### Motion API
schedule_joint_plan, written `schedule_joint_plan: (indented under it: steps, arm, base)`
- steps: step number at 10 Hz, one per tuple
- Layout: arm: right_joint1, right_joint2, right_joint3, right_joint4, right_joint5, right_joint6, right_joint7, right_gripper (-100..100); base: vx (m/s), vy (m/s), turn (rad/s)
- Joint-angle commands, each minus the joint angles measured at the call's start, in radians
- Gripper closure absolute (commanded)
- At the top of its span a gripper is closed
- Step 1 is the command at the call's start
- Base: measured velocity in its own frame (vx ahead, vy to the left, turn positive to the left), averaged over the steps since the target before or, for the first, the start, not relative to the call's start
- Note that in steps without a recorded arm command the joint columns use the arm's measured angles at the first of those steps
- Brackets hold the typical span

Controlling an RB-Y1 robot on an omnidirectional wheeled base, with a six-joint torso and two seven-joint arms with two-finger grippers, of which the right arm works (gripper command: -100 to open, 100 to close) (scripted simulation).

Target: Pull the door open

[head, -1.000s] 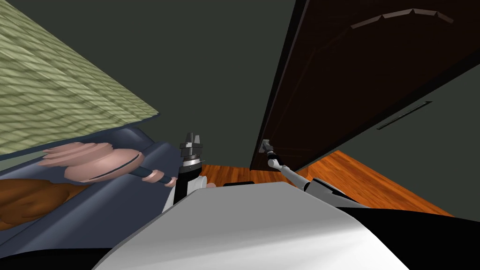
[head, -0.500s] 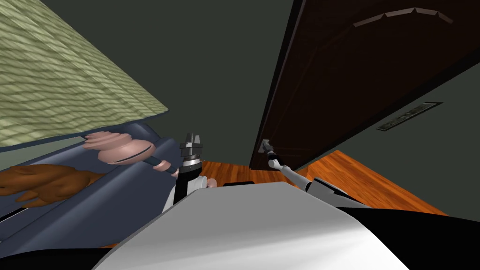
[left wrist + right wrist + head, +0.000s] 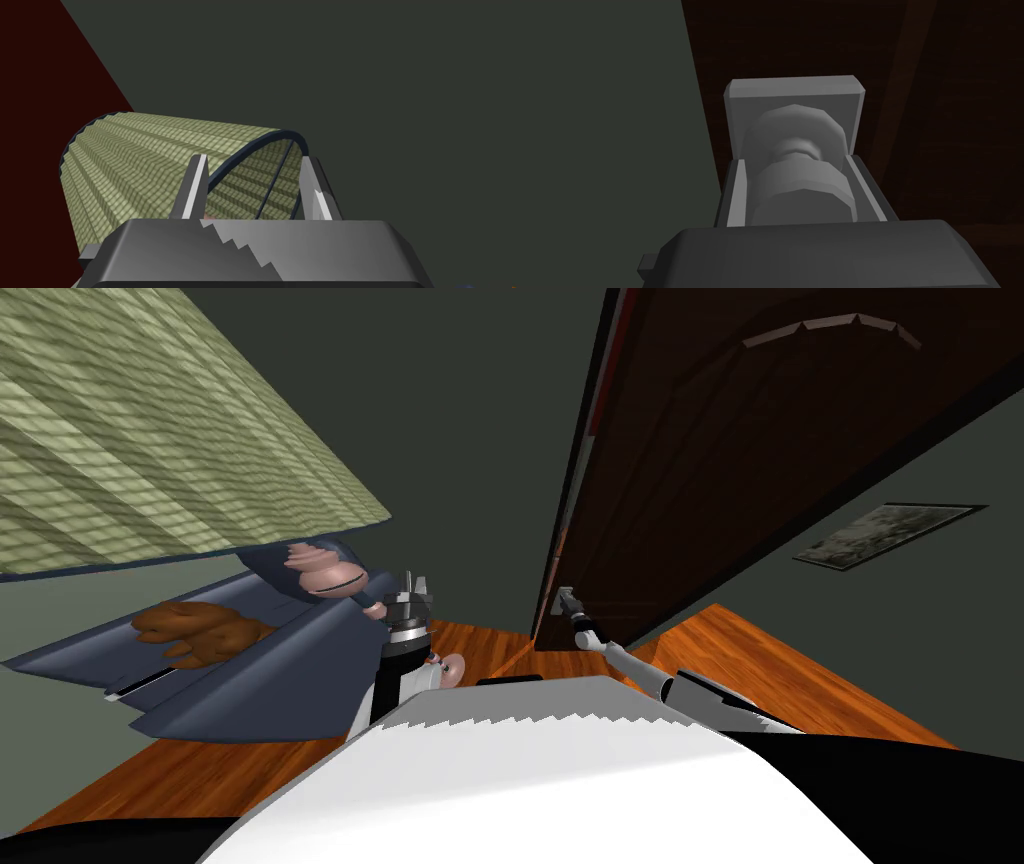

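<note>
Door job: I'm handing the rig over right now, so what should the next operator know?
Right tool: shut on the grey knob, near the free edge of the dark door.
Left tool: open and empty, raised in front of me, pointing at a green lampshade.
Done: knob gripped. I cannot tell how far the door is open.
Left: pull the door toward me with the right arm, probably backing up as it swings. Mind the lampshade close on the left.
</note>
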Motion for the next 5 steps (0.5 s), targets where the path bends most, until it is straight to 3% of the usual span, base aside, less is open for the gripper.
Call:
schedule_joint_plan:
  steps: [1, 3, 5]
  arm:
    - [0.002, -0.015, 0.023, -0.014, 0.005, -0.005, -0.022, 100]
    - [0.003, -0.016, 0.025, -0.013, 0.006, -0.005, -0.023, 100]
    - [0.007, -0.042, 0.063, -0.031, 0.015, -0.02, -0.053, 100]
  base:
    - [-0.218, -0.119, 0.103]
    - [-0.153, -0.063, 0.06]
    - [-0.203, -0.095, 0.128]
